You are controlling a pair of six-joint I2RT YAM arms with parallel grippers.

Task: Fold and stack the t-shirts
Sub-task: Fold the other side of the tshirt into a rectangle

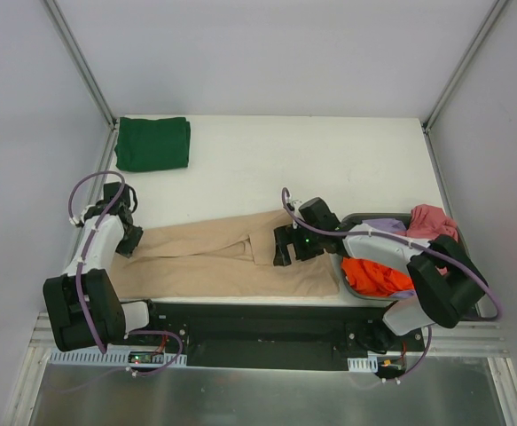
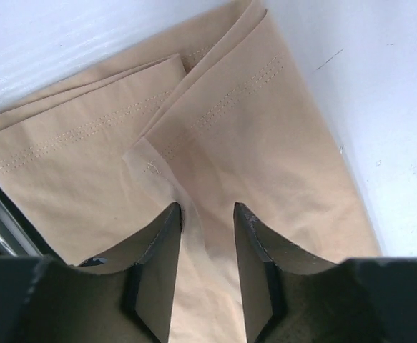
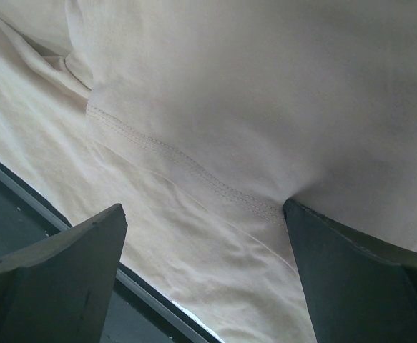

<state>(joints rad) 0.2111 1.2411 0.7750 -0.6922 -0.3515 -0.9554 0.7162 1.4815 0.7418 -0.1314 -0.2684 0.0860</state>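
The large beige t-shirt (image 1: 214, 262) lies stretched along the table's near edge, partly folded lengthwise. My left gripper (image 1: 127, 236) is at its left end. In the left wrist view the gripper (image 2: 208, 209) is open only narrowly, tips down on the beige cloth (image 2: 215, 121), with a raised crease running between them. My right gripper (image 1: 282, 247) is over the shirt's right part. In its wrist view it (image 3: 202, 207) is wide open, and its right fingertip (image 3: 315, 236) presses against a stitched hem of the beige cloth (image 3: 229, 93). A folded dark green t-shirt (image 1: 152, 144) lies at the back left.
A grey oval tub (image 1: 460, 238) stands at the right and holds the orange-red (image 1: 373, 277), pink (image 1: 432, 220) and lilac (image 1: 382, 225) shirts. The black front rail (image 1: 258, 315) runs just below the beige shirt. Metal frame posts stand at the back corners.
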